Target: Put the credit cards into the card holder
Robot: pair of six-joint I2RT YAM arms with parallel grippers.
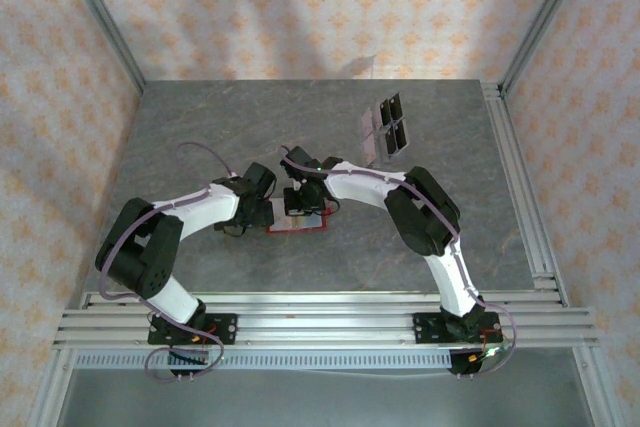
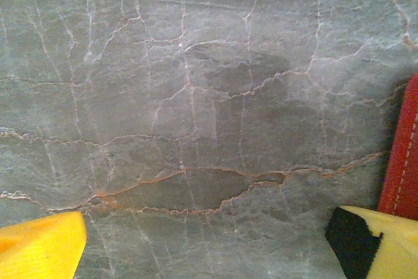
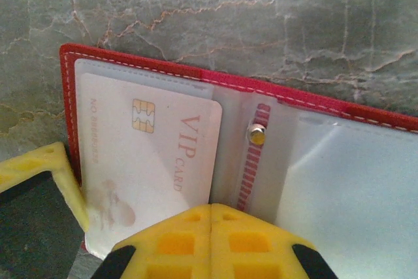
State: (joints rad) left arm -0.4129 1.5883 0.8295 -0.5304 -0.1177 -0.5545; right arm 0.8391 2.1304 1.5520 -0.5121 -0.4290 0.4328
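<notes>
One glossy card, red stitched holder

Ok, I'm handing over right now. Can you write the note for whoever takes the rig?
Left gripper: open, one finger beside the card holder's edge.
Right gripper: shut, tips at the near edge of the VIP card.
The card holder lies open on the table between the arms, with the VIP card in one clear pocket, seemingly not fully seated.
Done: one card nearly in.
Left: push it home, then fetch the dark rectangles, likely cards, on the clear stand farther back.
</notes>
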